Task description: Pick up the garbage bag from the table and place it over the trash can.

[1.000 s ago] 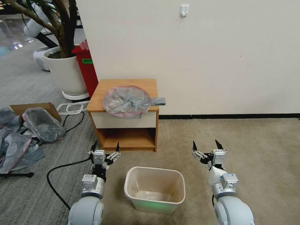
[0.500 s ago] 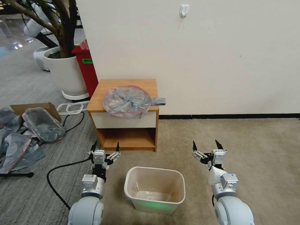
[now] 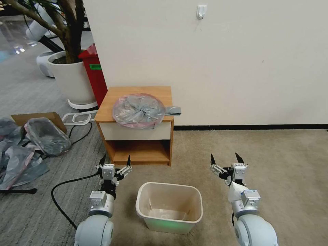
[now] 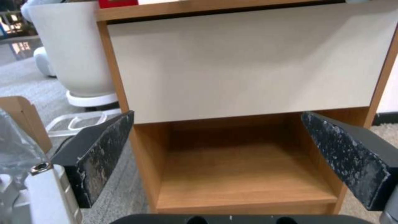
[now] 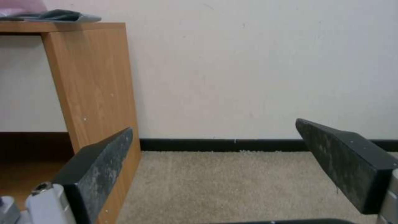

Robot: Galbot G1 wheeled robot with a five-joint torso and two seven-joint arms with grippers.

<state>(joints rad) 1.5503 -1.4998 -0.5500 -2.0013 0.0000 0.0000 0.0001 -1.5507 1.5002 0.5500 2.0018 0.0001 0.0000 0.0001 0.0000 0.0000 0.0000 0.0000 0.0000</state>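
Note:
The garbage bag (image 3: 139,111), crinkly grey with a pink rim, lies bunched on top of the table (image 3: 116,94), an orange-brown nightstand with a white drawer front (image 4: 248,62) and an open shelf. A corner of the bag (image 5: 58,15) overhangs the table's side. The trash can (image 3: 169,211), cream-white with a greenish base, stands on the carpet in front of the table. My left gripper (image 3: 115,161) is open, low at the can's left, facing the shelf. My right gripper (image 3: 225,159) is open at the can's right, facing the wall.
A heap of grey bags (image 3: 30,143) and a cardboard box (image 3: 37,118) lie at the left. A black cable (image 3: 65,181) runs across the floor by my left arm. A red bin (image 3: 94,73) and a potted plant (image 3: 70,77) stand behind the table. Open carpet lies at the right.

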